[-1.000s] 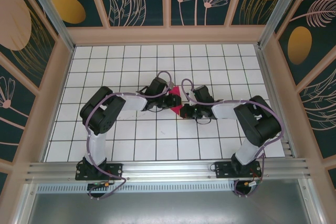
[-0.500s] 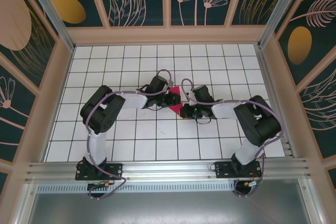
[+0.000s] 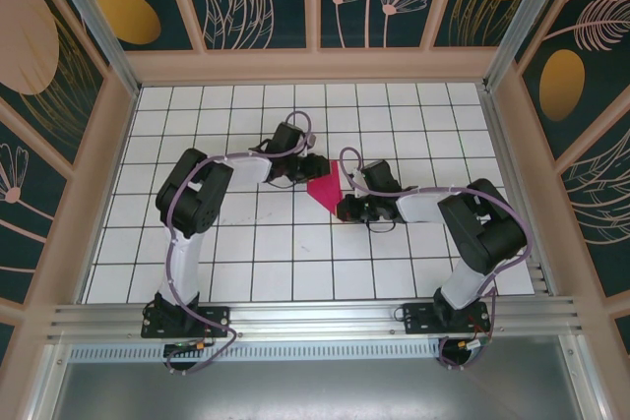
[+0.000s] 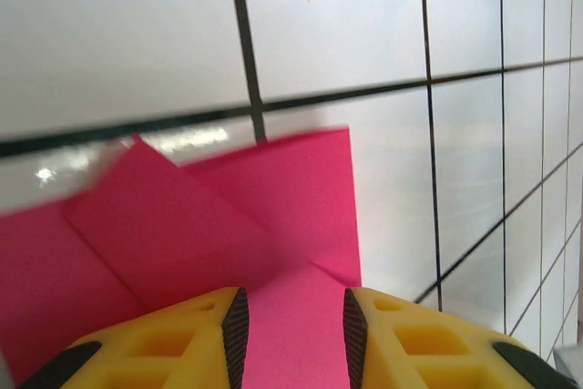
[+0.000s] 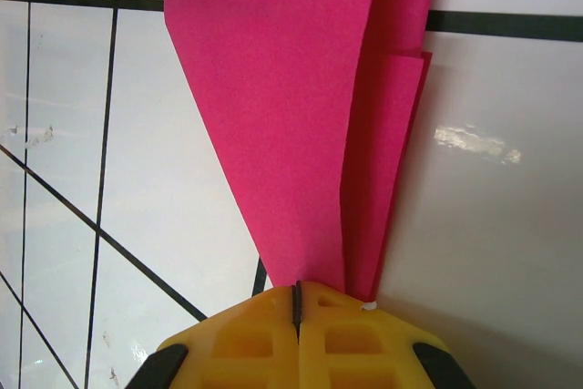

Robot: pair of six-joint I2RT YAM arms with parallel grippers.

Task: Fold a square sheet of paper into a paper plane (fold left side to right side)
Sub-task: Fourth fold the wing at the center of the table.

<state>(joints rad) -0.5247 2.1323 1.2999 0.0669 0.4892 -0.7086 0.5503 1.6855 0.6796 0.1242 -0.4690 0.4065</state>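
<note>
Two jaws: L parted, now back off paper point(image 3: 327, 187); R clenched on tip.

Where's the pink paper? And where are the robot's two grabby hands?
pink paper point(image 3: 327, 187): top view, middle of the folded sheet.
left gripper point(image 4: 293, 314): left wrist view, gap between its yellow fingertips.
right gripper point(image 5: 297, 292): right wrist view, seam where its shut fingertips meet.
</note>
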